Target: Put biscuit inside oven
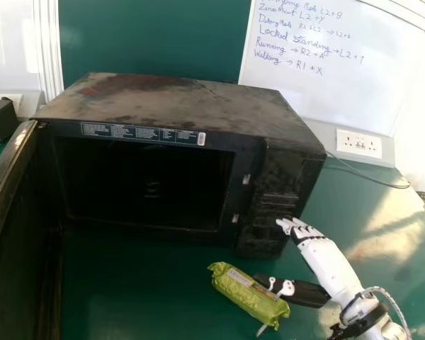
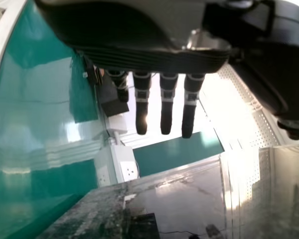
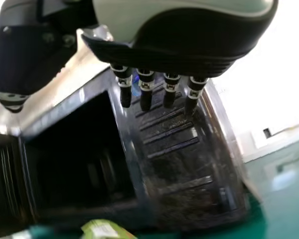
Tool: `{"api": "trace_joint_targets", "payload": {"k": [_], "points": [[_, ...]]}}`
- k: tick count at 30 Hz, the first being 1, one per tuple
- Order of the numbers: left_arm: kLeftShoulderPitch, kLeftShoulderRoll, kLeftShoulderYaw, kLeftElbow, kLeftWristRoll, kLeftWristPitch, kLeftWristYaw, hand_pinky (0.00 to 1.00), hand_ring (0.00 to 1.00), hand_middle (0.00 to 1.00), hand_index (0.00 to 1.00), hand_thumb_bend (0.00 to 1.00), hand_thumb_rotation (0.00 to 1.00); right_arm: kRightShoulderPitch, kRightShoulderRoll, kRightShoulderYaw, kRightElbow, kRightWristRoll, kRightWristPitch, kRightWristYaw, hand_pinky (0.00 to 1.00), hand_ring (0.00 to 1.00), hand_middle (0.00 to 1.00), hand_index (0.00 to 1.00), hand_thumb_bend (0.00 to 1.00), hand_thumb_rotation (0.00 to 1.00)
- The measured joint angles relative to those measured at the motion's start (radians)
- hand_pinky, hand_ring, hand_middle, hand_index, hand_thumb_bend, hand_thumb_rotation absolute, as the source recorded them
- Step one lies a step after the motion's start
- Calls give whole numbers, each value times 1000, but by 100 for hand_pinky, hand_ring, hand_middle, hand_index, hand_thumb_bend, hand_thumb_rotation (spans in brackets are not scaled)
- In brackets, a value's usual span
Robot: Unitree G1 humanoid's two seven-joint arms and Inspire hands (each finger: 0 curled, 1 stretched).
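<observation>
Green table (image 1: 149,283) bears my biscuit packet (image 1: 246,292) before the opened microwave oven (image 1: 177,99). My right hand (image 1: 322,256) and left hand (image 2: 139,50) have straight fingers, gripping nothing; the thumb, so near, could push the packet away while closing.

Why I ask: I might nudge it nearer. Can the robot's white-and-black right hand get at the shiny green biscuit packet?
Probably yes: the right hand is open, its thumb overlaps the packet in the head view, and nothing visible stands between them. The fingers would likely need lowering.
</observation>
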Motion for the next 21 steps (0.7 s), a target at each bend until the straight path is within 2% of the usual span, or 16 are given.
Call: {"api": "trace_joint_targets", "payload": {"k": [5, 14, 21], "points": [[0, -2, 0, -3, 0, 1, 0, 56, 79, 83, 78, 100, 62, 22, -15, -1, -72, -75, 44, -9, 96, 100, 100, 100, 95, 100], [7, -2, 0, -11, 1, 3, -2, 55, 79, 83, 77, 100, 63, 61, -19, -4, -174, -171, 122, -22, 98, 100, 100, 100, 96, 100], [27, -6, 0, -54, 13, 51, 14, 59, 80, 83, 79, 100, 68, 90, -10, 16, -236, -238, 189, -27, 97, 100, 100, 100, 96, 99]]}}
